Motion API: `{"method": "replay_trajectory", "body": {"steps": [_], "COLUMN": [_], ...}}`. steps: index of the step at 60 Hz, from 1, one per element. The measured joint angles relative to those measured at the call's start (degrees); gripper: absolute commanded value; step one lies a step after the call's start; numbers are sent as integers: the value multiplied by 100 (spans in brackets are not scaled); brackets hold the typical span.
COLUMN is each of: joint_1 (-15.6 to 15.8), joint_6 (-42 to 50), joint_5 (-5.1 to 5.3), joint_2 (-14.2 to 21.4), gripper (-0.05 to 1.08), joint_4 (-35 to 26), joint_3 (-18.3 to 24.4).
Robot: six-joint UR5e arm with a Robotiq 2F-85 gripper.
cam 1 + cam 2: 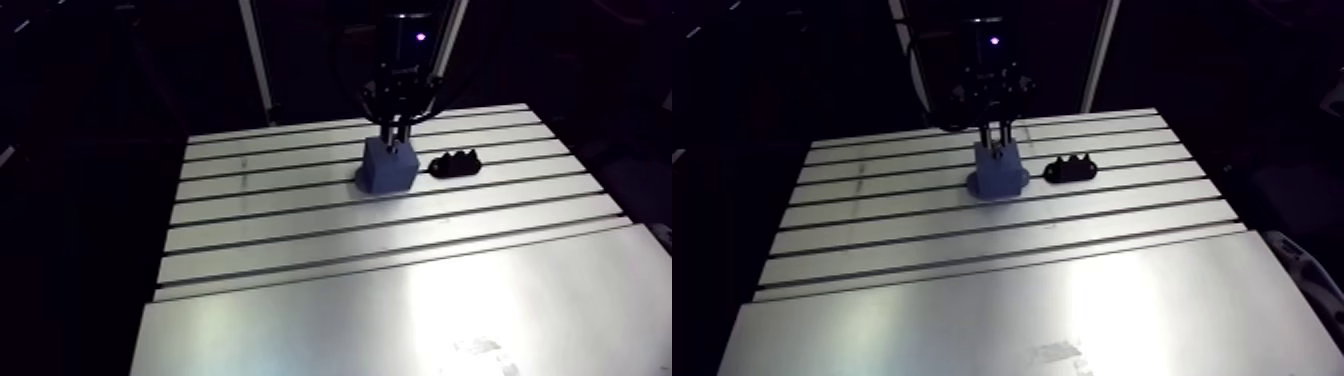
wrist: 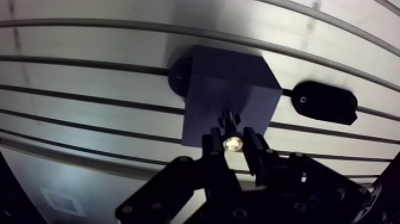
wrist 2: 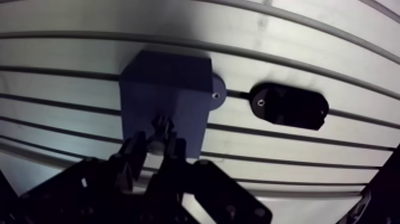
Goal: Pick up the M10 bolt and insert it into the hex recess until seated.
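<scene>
Gripper holds the bolt over the dark blue block.

The block is dark blue all over, and it sits on a silver-grey table with long thin dark lines running across it (like stripes on a shirt). Beside the block is a plain black piece. Right by the block, the gripper is black too, and the bolt between its fingers has a shiny pale-gold spot.
</scene>
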State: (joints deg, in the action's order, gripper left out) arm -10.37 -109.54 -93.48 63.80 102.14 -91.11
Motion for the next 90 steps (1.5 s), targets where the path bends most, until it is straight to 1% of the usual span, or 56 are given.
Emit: {"method": "replay_trajectory", "body": {"steps": [27,35,47,64,70,79,90], "joint_1": [12,12,12,9,9,12,15], "joint_6": [9,36,172,355,427,538,612], "joint_5": [-11,-10,-37,0,8,18,41], "joint_2": [72,140,258,444,479,516,548], "gripper": [0,0,0,1,2,6,7], "joint_4": [191,216,219,163,141,100,57], "joint_3": [-15,1,3,-5,-11,-18,-30]}}
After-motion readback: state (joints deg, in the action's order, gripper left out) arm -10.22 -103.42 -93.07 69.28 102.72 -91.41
